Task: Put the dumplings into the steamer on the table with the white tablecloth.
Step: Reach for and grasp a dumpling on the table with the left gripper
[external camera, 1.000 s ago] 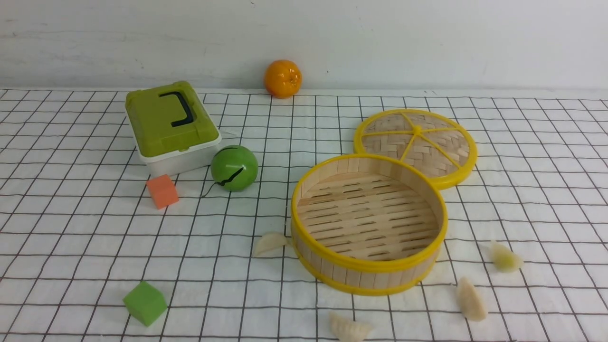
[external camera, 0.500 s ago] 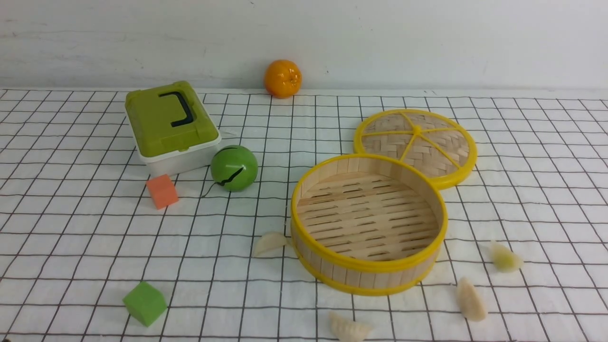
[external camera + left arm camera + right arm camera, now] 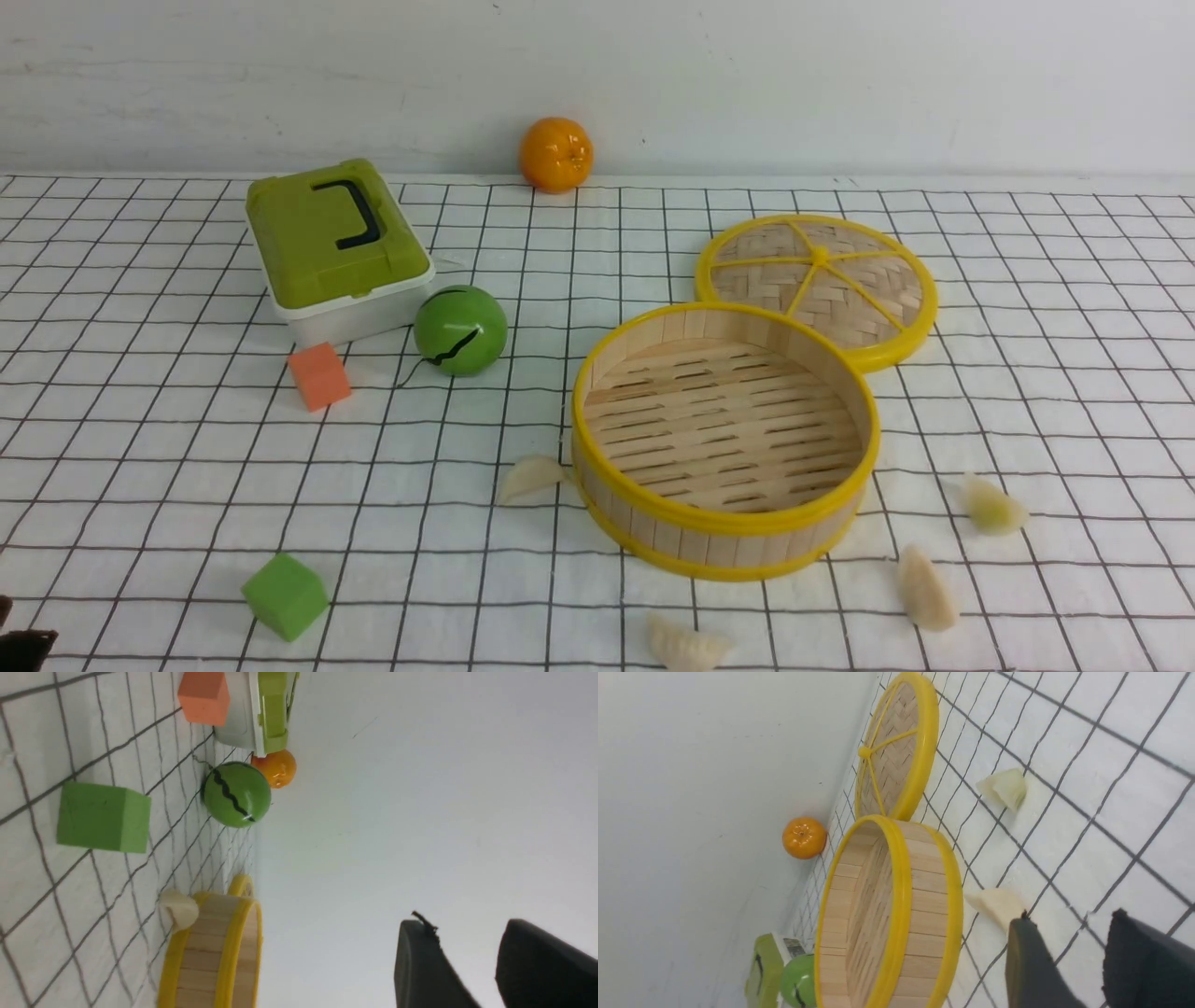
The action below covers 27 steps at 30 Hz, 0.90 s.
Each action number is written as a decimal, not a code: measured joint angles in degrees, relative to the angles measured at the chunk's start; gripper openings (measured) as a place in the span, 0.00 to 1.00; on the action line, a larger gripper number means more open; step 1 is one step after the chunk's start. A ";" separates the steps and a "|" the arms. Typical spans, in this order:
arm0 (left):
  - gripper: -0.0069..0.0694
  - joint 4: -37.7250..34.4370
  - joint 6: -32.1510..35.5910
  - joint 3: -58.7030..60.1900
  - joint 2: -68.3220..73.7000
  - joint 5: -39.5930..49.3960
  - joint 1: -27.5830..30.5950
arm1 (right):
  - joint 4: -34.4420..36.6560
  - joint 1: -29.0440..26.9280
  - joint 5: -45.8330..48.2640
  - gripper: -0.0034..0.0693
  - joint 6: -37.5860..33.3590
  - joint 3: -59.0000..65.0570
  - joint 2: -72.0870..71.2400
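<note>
The 4 dumplings [image 3: 530,478] lie on the cloth [image 3: 140,467] around the empty steamer [image 3: 728,551]. Left claw [image 3: 467,926] and right claw [image 3: 1069,919] stand partly open, holding nothing. The dumplings look light and slippery; I would pinch across the thick middle.

The round bamboo steamer [image 3: 719,551], yellow-rimmed, stands upright and empty right of the table's [image 3: 1074,280] middle, on the white, black-gridded tablecloth [image 3: 140,467]. Four pleated cream dumplings lie outside it: a left dumpling [image 3: 530,478] just beside its wall, a front dumpling [image 3: 687,644] at the near edge, a right dumpling [image 3: 926,588] near its front, and a green-tinged dumpling [image 3: 994,507] farther right.
</note>
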 joint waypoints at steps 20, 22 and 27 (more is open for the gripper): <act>0.07 43.82 39.03 -51.11 48.39 50.23 -15.03 | -3.14 13.46 23.92 0.02 -60.71 -44.81 46.46; 0.07 46.75 36.91 -53.96 54.20 52.06 -19.89 | -6.10 18.71 26.30 0.02 -60.93 -46.79 51.09; 0.09 53.09 31.95 -61.50 67.13 53.41 -27.41 | -10.36 26.94 28.17 0.02 -60.46 -47.94 57.73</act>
